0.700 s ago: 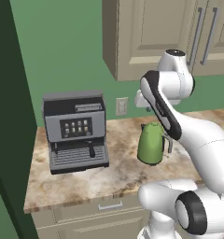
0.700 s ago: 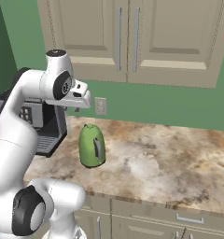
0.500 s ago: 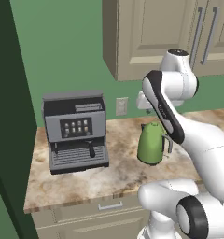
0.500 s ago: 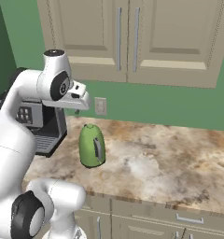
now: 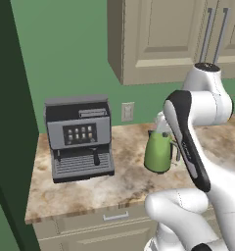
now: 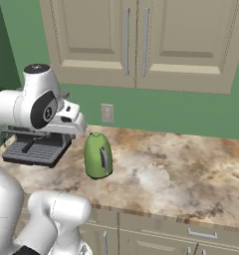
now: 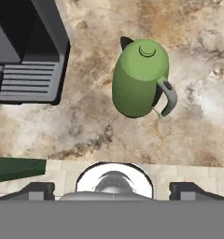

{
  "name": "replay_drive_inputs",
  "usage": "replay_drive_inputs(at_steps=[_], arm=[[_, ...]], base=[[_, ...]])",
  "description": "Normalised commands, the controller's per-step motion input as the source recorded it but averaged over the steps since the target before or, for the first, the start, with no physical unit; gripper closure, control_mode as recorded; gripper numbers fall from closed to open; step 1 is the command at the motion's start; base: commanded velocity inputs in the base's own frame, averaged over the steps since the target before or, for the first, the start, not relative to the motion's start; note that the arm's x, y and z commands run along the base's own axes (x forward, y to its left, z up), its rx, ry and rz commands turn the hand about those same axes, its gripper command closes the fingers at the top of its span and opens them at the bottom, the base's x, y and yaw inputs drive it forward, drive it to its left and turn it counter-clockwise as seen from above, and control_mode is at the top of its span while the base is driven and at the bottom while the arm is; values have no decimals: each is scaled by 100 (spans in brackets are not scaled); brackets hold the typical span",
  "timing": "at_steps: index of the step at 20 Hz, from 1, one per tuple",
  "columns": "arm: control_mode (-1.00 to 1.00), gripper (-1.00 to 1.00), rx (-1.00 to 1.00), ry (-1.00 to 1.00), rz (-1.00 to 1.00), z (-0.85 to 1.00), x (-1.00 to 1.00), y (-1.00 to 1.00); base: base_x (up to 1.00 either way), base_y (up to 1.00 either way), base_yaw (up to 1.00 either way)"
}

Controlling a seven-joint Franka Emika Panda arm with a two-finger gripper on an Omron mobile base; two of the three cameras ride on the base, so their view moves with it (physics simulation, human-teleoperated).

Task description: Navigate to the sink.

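My gripper [image 7: 112, 190] hangs above the counter [image 7: 86, 126], fingers wide apart. Below it stands a green kettle [image 7: 139, 79] (handle grey), beside a coffee machine [image 7: 27, 56]; I can't place the sink.

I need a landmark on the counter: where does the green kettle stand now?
The kettle stands upright on the marble counter, just right of the coffee machine and in front of the wall outlet.
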Motion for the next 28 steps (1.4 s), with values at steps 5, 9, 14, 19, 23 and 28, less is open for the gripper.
replay_drive_inputs(at_steps=[5, 9, 14, 19, 23, 28], arm=[[100, -100, 0, 0, 0, -1, -57, -7], [100, -100, 0, 0, 0, 0, 0, 0], [100, -100, 0, 0, 0, 0, 0, 0], [100, -100, 0, 0, 0, 0, 0, 0], [100, -100, 0, 0, 0, 0, 0, 0], [100, -100, 0, 0, 0, 0, 0, 0]], base=[[-14, -13, -3], [-60, -96, -16], [-50, -100, -16], [-44, -100, -19], [-10, -100, -39], [11, -100, -22]])
